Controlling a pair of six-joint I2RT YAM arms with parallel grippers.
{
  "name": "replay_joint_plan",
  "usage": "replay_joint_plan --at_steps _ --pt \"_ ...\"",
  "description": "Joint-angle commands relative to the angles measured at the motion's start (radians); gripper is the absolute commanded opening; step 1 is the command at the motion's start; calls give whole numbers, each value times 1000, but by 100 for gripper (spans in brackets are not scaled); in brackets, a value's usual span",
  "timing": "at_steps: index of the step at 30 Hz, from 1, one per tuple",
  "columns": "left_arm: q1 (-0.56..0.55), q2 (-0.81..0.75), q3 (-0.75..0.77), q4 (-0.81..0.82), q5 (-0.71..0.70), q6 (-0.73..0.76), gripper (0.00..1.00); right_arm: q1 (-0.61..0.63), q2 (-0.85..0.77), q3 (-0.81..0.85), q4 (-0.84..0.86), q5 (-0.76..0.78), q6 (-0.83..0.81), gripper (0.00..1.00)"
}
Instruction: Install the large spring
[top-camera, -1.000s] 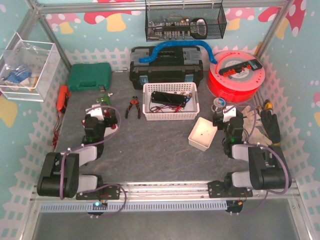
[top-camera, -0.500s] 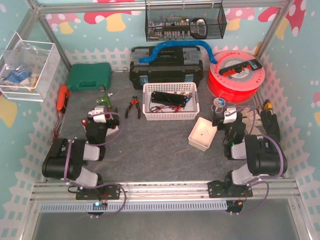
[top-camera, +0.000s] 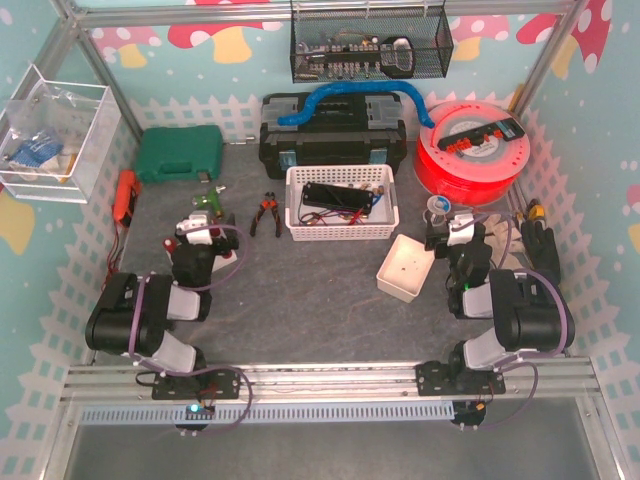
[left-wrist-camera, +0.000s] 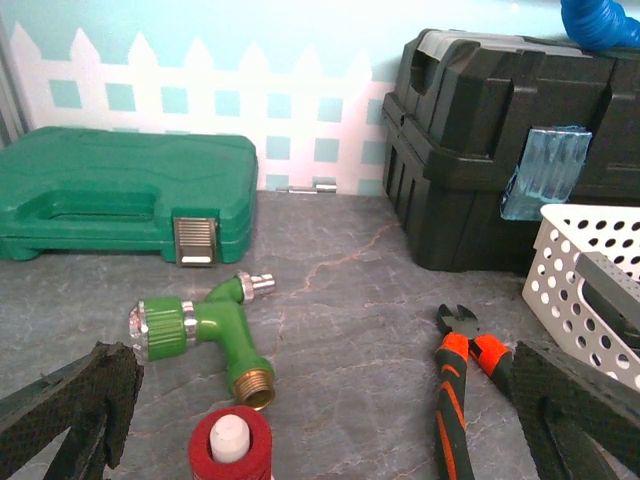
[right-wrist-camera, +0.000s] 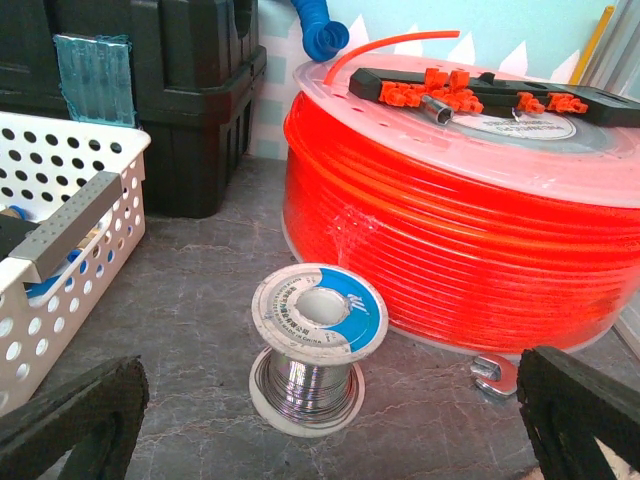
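The large spring does not show in any view. My left gripper (top-camera: 197, 232) sits low over the mat at the left, and its jaws (left-wrist-camera: 325, 400) are open wide with nothing between them. Just ahead of it lie a green hose fitting (left-wrist-camera: 205, 330), a red cylinder with a white tip (left-wrist-camera: 231, 440) and orange-handled cutters (left-wrist-camera: 455, 390). My right gripper (top-camera: 452, 228) rests at the right, also open (right-wrist-camera: 335, 400) and empty, facing a spool of silver wire (right-wrist-camera: 318, 345).
A white perforated basket (top-camera: 342, 203) stands mid-table with a black toolbox (top-camera: 333, 130) behind it. An orange filament reel (right-wrist-camera: 470, 220) fills the right back, a green case (left-wrist-camera: 120, 205) the left back. A small white box (top-camera: 405, 267) sits near the right arm.
Both arms have shifted over the last second, turning the grippers slightly almost in place. Over the last half second almost nothing has moved. Both grippers stayed open.
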Motion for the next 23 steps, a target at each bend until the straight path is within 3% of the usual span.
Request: replay_joint_plan --at_steps 1,23 --pt "1 1 7 44 -12 8 99 -1 2 13 34 13 6 100" --pt "2 -3 11 28 -9 7 99 -2 2 13 35 13 7 100"
